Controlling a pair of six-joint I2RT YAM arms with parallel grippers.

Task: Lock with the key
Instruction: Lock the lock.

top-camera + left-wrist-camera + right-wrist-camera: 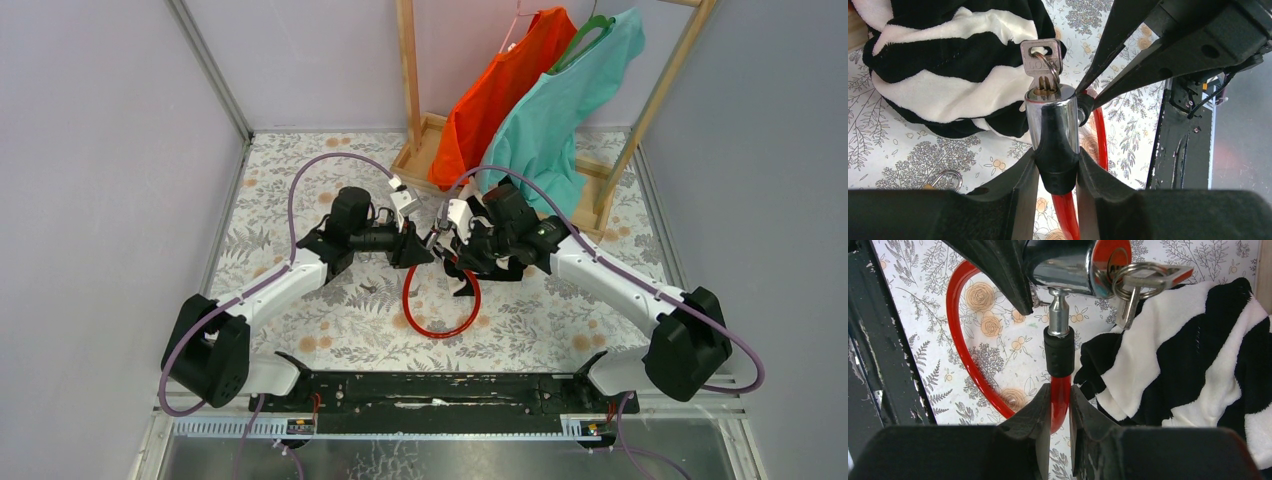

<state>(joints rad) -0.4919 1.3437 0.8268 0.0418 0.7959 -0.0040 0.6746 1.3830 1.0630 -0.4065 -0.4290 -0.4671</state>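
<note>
Your key sits pushed into the end of the chrome lock cylinder, its bow and ring sticking out free. The left pincer is closed tight around the cylinder's black sleeve. The right pincer is nearly closed on the red cable, just below the steel pin that enters the cylinder's side. Both arms reach forward and turn inward, meeting mid-surface. The striped cloth lies just beside the key; the wooden rack stands behind.
</note>
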